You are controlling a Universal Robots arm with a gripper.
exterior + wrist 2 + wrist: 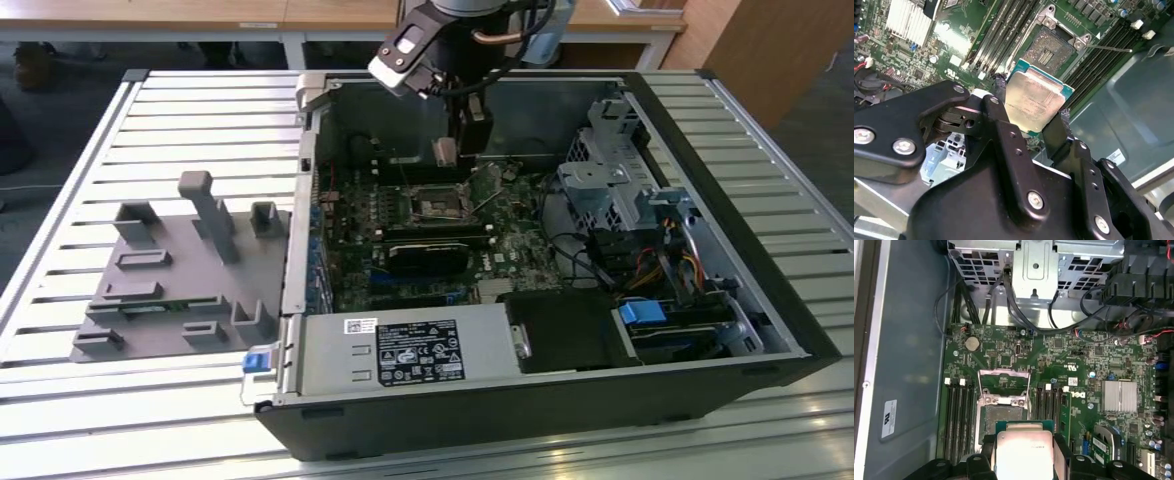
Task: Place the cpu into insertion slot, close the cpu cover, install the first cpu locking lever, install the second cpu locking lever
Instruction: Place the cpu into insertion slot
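My gripper (447, 150) hangs inside the open computer case, shut on the cpu (1034, 100), a flat silver-topped chip with a green edge. In both wrist views the chip sits between my two black fingers (999, 90). It is held above the motherboard, apart from the insertion slot (1003, 416), a dark square socket with a metal rim that lies bare. The cpu cover (1004, 381), a thin metal frame, stands swung up at the socket's far side. A thin wire locking lever (1109, 48) sticks out beside the socket. In the exterior view the socket (438, 203) lies a little nearer the camera than the gripper.
Black memory slots (959, 410) flank the socket. A silver heatsink (1119, 396) sits on the board. The grey power-supply box (400, 350), a metal drive cage (614, 180) with cables, and the case walls surround the board. A grey fixture (174, 280) stands on the slatted table.
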